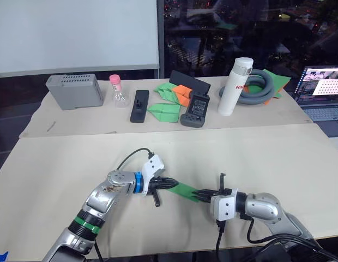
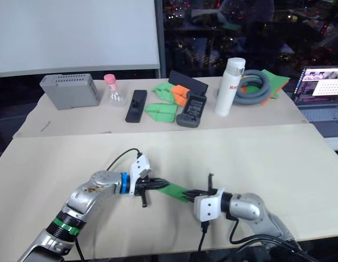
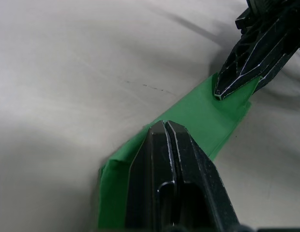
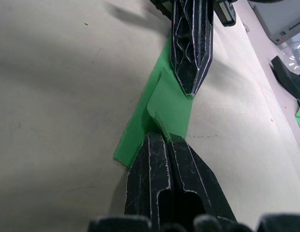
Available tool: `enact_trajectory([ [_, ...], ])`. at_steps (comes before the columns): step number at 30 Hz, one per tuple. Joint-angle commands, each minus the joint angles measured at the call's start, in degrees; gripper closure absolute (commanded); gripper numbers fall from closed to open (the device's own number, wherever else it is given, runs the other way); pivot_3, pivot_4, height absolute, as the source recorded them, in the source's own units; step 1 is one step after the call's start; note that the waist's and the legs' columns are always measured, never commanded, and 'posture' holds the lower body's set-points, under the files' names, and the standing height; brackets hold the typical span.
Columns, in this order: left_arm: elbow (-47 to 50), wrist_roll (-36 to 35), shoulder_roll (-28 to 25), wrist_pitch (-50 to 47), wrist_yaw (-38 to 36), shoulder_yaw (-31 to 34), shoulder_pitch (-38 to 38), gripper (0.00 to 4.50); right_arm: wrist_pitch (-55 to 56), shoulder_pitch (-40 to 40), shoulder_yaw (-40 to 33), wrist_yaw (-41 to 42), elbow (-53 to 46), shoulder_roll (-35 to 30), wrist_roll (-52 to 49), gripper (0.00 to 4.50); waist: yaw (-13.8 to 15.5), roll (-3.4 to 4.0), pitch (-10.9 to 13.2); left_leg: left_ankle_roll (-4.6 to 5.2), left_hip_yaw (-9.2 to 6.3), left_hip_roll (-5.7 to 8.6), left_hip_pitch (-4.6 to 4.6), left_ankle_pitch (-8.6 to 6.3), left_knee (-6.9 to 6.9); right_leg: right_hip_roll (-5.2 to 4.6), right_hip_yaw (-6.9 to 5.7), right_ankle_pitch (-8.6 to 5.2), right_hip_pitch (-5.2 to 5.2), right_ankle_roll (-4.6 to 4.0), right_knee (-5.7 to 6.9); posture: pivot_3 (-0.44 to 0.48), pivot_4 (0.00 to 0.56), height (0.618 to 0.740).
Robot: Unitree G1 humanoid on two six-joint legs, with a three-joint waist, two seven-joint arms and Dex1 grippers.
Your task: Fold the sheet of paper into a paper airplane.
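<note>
The sheet of paper (image 1: 184, 189) is bright green and folded into a narrow strip. It lies on the near beige table between my two grippers. My left gripper (image 1: 170, 184) comes in from the left and is shut on the strip's left end (image 3: 198, 113). From the right, my right gripper (image 1: 199, 192) is shut on a raised fold at the other end (image 4: 162, 108). The two sets of fingertips point at each other, a short gap apart. In the left wrist view the right gripper (image 3: 222, 92) rests on the paper's far end.
The back table holds a grey box (image 1: 74, 90), a pink-capped bottle (image 1: 118, 91), a black remote (image 1: 139, 105), green folded papers (image 1: 164, 111), an orange folded paper (image 1: 181, 91), a black handset (image 1: 196, 109), a white flask (image 1: 233, 86) and a grey hose (image 1: 260, 87). A laptop (image 1: 323, 90) stands at the far right.
</note>
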State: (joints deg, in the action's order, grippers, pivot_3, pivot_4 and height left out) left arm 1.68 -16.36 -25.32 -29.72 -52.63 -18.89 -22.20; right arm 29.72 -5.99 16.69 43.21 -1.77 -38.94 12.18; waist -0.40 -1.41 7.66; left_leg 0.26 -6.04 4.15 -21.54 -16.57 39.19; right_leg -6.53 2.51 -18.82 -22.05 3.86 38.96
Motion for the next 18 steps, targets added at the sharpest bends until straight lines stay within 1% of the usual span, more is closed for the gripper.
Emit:
enact_trajectory([
  [1, -4.61, 3.98, 1.21, 2.28, 0.79, -2.54, -0.97, 4.50, -2.28, 1.87, 1.31, 3.97, -1.81, -1.44, -2.94, 4.20, 0.30, -0.02, -0.02, 0.00, 0.00, 0.00, 0.01, 0.00, 0.01, 0.00, 0.00, 0.00, 0.02, 0.00, -0.01, 0.000, 0.150, 0.740],
  [4, -5.52, 4.00, 1.90, 2.19, 0.51, -2.67, -0.95, 4.50, -4.27, 3.20, -0.39, 5.70, -4.77, -3.81, -5.89, 3.23, 0.54, -0.02, -0.02, 0.01, 0.00, 0.01, 0.02, 0.00, 0.02, -0.01, 0.00, 0.00, 0.09, 0.00, -0.05, 0.000, 0.150, 0.740],
  [6, -5.14, 4.54, 1.30, 2.69, -0.22, -3.27, -0.29, 4.50, -8.41, 4.88, -2.55, 6.44, -7.79, -4.94, -10.03, 2.59, 0.61, -0.02, -0.02, 0.01, 0.00, 0.01, 0.03, -0.01, 0.02, 0.00, 0.00, 0.00, 0.09, 0.00, -0.05, 0.000, 0.150, 0.740],
  [8, -4.66, 4.63, 0.49, 2.99, -0.83, -3.17, 0.62, 4.50, -11.95, 6.15, -5.07, 7.26, -11.52, -6.36, -13.80, 1.86, 0.59, -0.03, -0.03, 0.02, 0.00, 0.00, 0.03, -0.01, 0.02, 0.00, 0.01, 0.00, 0.10, 0.00, -0.06, 0.000, 0.150, 0.740],
  [10, -4.69, 4.92, -0.21, 3.39, -1.17, -2.85, 1.33, 4.50, -16.47, 5.95, -7.63, 6.88, -14.73, -6.38, -17.64, 1.86, 0.50, -0.03, -0.03, 0.02, 0.00, -0.01, 0.02, -0.01, 0.02, 0.01, 0.03, 0.00, 0.09, 0.00, -0.06, 0.000, 0.150, 0.740],
  [12, -4.64, 5.02, -0.50, 3.47, -1.04, -2.55, 1.72, 4.50, -21.52, 4.41, -8.73, 5.51, -16.77, -4.79, -19.76, 1.86, 0.06, -0.03, -0.03, 0.02, 0.01, -0.06, 0.04, -0.01, 0.00, 0.03, 0.03, 0.00, 0.08, 0.00, -0.05, 0.000, 0.150, 0.740],
  [14, -4.39, 4.92, -0.59, 3.37, -0.95, -2.40, 1.98, 4.50, -26.37, 2.94, -8.86, 4.28, -18.18, -2.52, -21.62, 2.49, -0.20, -0.03, -0.03, 0.02, 0.00, -0.09, 0.08, -0.01, -0.04, 0.06, 0.03, 0.00, 0.08, 0.00, -0.03, 0.000, 0.150, 0.740],
  [17, -4.03, 5.23, -0.82, 3.44, -0.90, -2.62, 2.32, 4.50, -31.03, 0.15, -6.31, 3.22, -17.87, 0.54, -19.49, 3.44, -0.27, -0.03, -0.03, 0.02, 0.00, -0.08, 0.13, -0.01, -0.14, 0.04, 0.04, 0.00, 0.08, 0.00, -0.03, 0.000, 0.150, 0.740],
  [18, -4.01, 5.23, -0.74, 3.33, -0.73, -2.56, 2.36, 4.50, -33.12, -1.52, -4.32, 2.36, -16.10, 1.55, -16.52, 3.77, -0.29, -0.04, -0.04, 0.02, 0.00, -0.07, 0.13, -0.01, -0.16, 0.04, 0.04, 0.00, 0.07, 0.00, -0.03, 0.000, 0.150, 0.740],
])
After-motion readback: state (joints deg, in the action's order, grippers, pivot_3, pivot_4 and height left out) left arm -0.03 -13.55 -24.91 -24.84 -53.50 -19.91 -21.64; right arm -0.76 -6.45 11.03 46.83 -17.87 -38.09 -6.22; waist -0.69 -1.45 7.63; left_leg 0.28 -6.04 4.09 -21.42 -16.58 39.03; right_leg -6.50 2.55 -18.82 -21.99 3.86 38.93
